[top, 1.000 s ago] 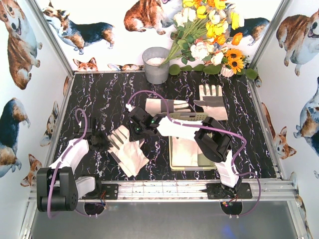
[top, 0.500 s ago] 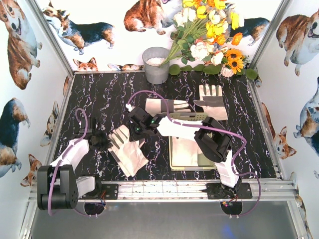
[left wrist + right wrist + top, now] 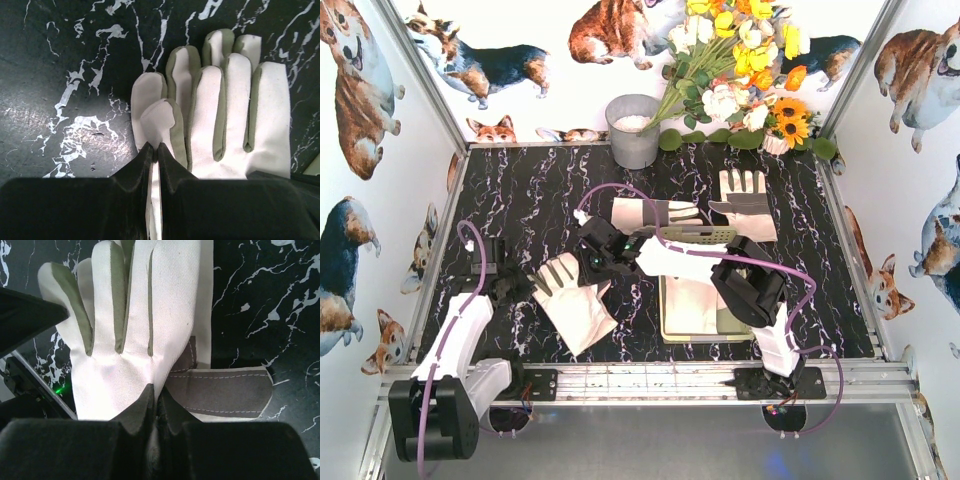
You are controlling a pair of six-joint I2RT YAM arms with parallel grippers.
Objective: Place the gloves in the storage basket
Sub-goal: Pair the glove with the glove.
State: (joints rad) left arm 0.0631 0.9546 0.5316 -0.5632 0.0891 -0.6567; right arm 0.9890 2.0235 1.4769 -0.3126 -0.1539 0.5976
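1. The left gripper (image 3: 155, 148) has its jaws pressed together on the tip of one finger of the stacked gloves (image 3: 225, 115), with fabric squeezed between them.
2. That stack (two gloves, one on the other, going by the doubled row of fingers) lies flat on the black marbled table (image 3: 520, 200). Its fingers point toward the left arm, and it is left of the storage basket and apart from it.
3. The right gripper (image 3: 156, 392) is also clamped shut, nipping the stack's white top glove at the edge of the palm. A grey-patched layer shows beneath.
4. The storage basket (image 3: 710, 236) sits near the right arm's base, partly under that arm. One white glove (image 3: 695, 300) lies inside it.
5. Just beyond the basket's far wall, a third glove (image 3: 655, 212) lies flat on the table. A fourth glove (image 3: 745, 200) lies to its right, fingers toward the back wall.
6. At the back edge stand a grey bucket (image 3: 633, 135) and a bunch of flowers (image 3: 740, 60).
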